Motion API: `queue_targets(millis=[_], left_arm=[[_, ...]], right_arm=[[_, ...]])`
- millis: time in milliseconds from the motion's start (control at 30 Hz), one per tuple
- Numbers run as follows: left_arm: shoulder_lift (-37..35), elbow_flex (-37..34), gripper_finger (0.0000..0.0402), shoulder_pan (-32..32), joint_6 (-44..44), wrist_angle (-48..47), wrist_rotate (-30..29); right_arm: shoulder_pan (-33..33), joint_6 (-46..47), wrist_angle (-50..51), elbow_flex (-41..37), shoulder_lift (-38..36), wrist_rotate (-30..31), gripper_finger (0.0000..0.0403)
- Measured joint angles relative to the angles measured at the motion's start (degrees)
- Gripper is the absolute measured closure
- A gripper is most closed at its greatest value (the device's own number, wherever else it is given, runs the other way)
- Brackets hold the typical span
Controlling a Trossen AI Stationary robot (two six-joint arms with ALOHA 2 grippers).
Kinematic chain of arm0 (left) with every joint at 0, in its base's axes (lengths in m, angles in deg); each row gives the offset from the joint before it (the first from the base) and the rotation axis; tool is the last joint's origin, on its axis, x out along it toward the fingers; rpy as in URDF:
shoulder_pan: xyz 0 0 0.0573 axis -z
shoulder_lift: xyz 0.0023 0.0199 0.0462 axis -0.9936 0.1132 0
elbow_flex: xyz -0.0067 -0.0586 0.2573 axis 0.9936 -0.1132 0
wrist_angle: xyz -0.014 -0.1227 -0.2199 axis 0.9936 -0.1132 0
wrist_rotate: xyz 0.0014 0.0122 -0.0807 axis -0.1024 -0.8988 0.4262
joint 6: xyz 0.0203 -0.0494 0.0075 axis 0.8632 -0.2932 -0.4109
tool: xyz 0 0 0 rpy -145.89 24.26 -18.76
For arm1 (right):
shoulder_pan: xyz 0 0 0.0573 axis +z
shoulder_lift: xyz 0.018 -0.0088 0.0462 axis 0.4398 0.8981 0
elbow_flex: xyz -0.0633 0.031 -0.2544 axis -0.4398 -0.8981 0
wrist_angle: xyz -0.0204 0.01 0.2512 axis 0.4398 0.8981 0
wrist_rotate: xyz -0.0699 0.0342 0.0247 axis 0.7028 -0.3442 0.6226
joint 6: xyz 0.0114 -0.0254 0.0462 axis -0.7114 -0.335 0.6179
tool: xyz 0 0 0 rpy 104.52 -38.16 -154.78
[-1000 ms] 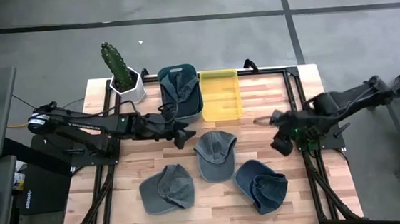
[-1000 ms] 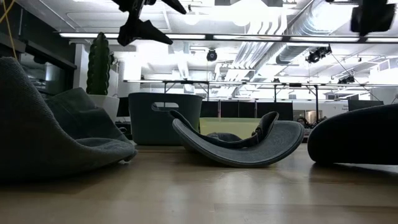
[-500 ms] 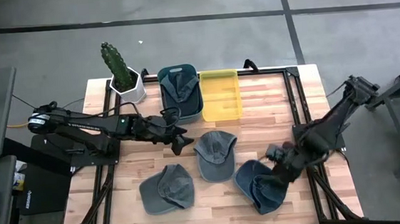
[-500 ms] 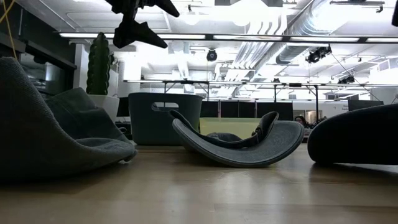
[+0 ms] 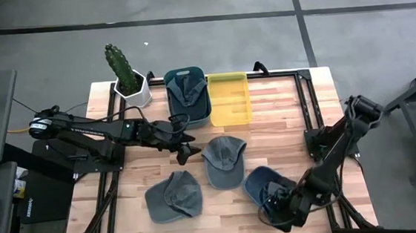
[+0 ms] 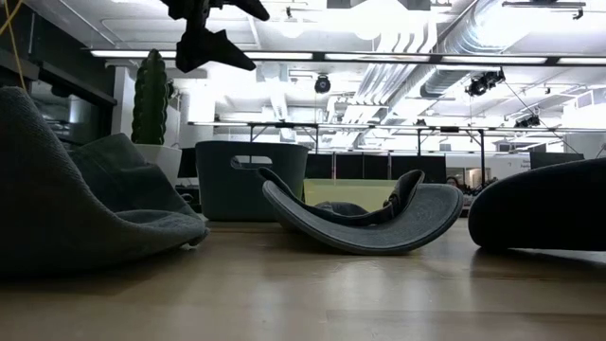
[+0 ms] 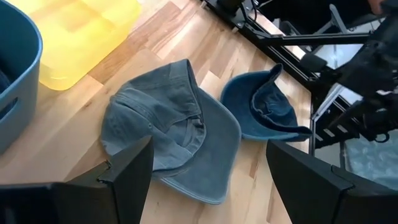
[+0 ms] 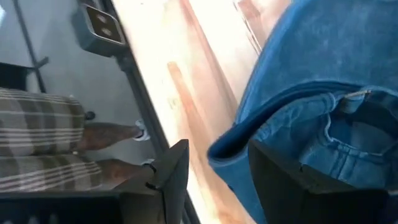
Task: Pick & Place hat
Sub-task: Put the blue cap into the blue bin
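Three hats lie loose on the wooden table: a grey hat [image 5: 223,161] in the middle, another grey hat [image 5: 173,196] near left, and a blue denim hat [image 5: 267,188] near right, lying crown down. A fourth hat sits in the dark blue bin [image 5: 188,96]. My left gripper [image 5: 184,150] hovers open above the table, just left of the middle grey hat [image 7: 168,134]. My right gripper [image 5: 276,202] is low over the blue hat, open, its fingers on either side of the brim's edge [image 8: 231,152]. My right gripper is open around the blue hat's brim edge [image 8: 231,152], one finger [image 8: 166,180] over the bare table and the other finger [image 8: 283,180] over the hat's inside. Whether either finger touches the cloth, I cannot tell.
A yellow bin [image 5: 230,98] stands beside the blue bin at the far edge. A potted cactus [image 5: 124,75] is at the far left corner. A person's legs [image 8: 112,134] show beyond the table's near edge. Bare wood lies on the table's right side [image 5: 282,118].
My right arm has swung from the table's right edge toward the near edge and dropped onto the blue hat. My left gripper has drifted slightly toward the near edge, staying open. The hats have not moved.
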Motion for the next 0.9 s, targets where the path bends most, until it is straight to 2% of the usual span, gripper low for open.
queue_targets(millis=[233, 600, 733, 900], left_arm=[[0.0, 0.0, 0.0115, 0.0, 0.3, 0.0, 1.3], [0.0, 0.0, 0.0115, 0.0, 0.3, 0.0, 2.9], [0.0, 0.0, 0.0115, 0.0, 0.3, 0.0, 3.4], [0.0, 0.0, 0.0115, 0.0, 0.3, 0.0, 3.4]], right_arm=[[0.5, -0.1, 0.7, 0.0, 4.0, -0.4, 0.0243], [0.5, 0.9, -0.1, 0.0, 4.1, -1.5, 0.0239], [0.3, 1.4, -0.3, 0.0, 4.1, -3.8, 0.0216], [0.1, 2.1, -1.4, 0.0, 4.1, -3.9, 0.0162]])
